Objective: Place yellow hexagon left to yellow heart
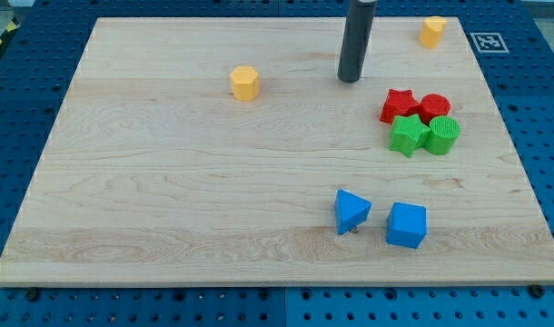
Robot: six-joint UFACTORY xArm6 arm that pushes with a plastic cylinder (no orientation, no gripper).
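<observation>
Board (168,182) — my tip (351,79) between yellow hexagon (245,83), yellow heart (431,31).

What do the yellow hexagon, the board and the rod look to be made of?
Yellow hexagon: probably matte plastic, possibly printed; the green star shows clearer ridges. Board: pale wood with visible grain and plank seams. Rod: dark, smooth, slightly glossy, metal or plastic; my tip rests on the board.

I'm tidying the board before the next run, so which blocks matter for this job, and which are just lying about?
Job: yellow hexagon, yellow heart, my tip between them.
Lying about: red star, red cylinder, green star, green cylinder, blue triangle, blue cube.
</observation>
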